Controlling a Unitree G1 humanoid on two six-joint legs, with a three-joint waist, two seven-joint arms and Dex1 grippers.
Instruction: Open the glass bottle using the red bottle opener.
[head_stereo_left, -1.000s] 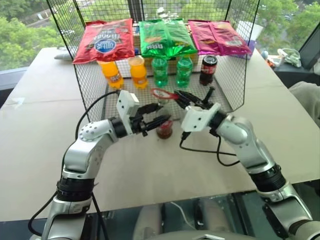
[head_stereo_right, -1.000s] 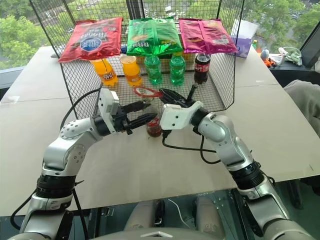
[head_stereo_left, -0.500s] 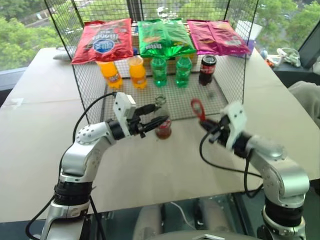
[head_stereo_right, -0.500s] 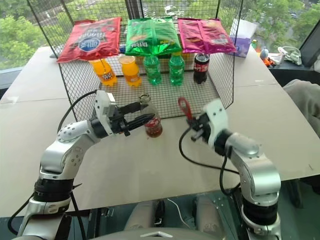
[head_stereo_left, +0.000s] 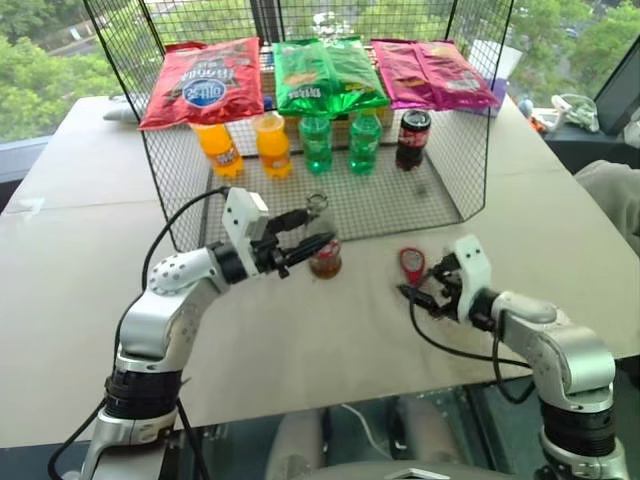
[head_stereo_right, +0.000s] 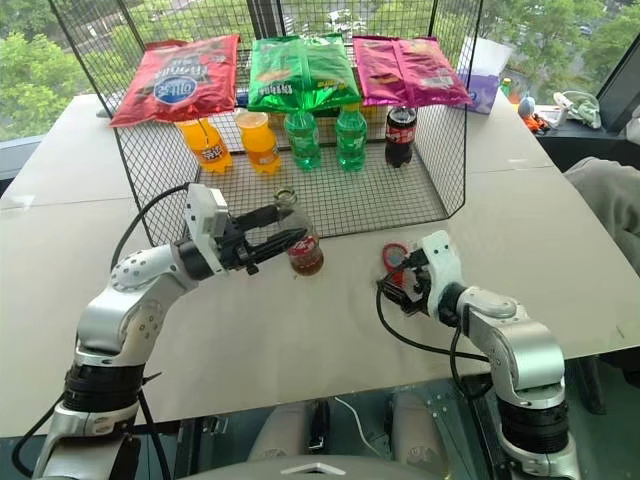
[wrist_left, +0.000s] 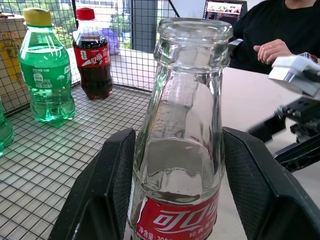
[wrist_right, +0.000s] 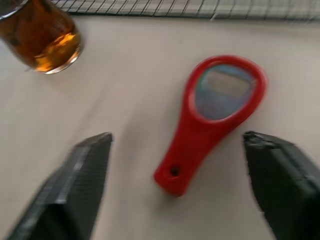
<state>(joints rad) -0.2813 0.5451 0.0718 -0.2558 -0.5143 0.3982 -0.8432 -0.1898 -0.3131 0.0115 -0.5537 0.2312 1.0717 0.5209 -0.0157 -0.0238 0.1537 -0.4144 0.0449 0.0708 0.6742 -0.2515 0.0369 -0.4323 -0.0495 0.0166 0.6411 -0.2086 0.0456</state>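
Observation:
My left gripper (head_stereo_left: 312, 236) is shut on the glass bottle (head_stereo_left: 325, 254), holding it upright just in front of the wire basket. In the left wrist view the black fingers (wrist_left: 111, 186) press both sides of the glass bottle (wrist_left: 182, 125); its mouth is bare and the red label shows low down. The red bottle opener (head_stereo_left: 411, 263) lies flat on the table to the right of the bottle. My right gripper (head_stereo_left: 420, 285) hovers low over the opener's handle end, open, with the red bottle opener (wrist_right: 215, 115) lying loose between its spread fingers (wrist_right: 80, 175).
A black wire basket (head_stereo_left: 455, 160) stands behind the bottle, holding chip bags, orange bottles (head_stereo_left: 222, 148), green bottles (head_stereo_left: 319, 141) and a plastic cola bottle (head_stereo_left: 413, 139). A person in a black top (wrist_left: 280, 30) sits beyond the table. Bare tabletop (head_stereo_left: 330, 330) lies in front of both grippers.
My right gripper swung down and to the right from the bottle's top, set the red bottle opener on the table and opened. My left gripper kept still on the bottle.

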